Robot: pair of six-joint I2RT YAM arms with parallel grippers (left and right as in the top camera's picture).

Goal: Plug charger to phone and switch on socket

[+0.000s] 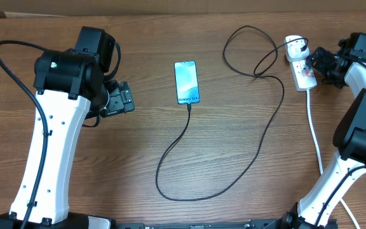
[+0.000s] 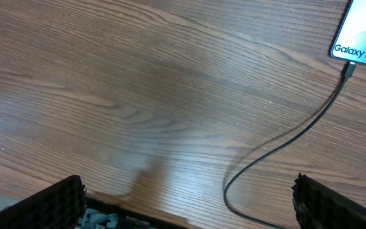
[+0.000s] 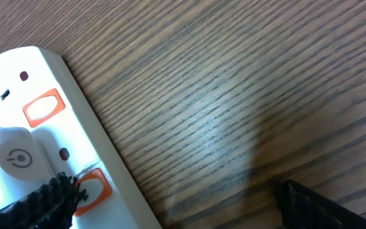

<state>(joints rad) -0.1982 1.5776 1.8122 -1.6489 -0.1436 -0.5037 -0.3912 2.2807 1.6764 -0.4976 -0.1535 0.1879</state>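
Bright, even light across the table [image 1: 138,63], overhead view crisp. Both wrist views show soft shadows, a pale sheen, fingers [image 2: 49,203] blurred up close.

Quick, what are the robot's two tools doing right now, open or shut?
Left tool: open, holding nothing.
Right tool: open, holding nothing, beside the socket.

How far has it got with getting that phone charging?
Looks done: the charger has its tip in the phone, its plug in the socket. In hand: the open right gripper sits at the socket, a finger beside an orange switch. Left: pressing that switch; I cannot tell whether it is on. The left gripper is open, holding nothing.
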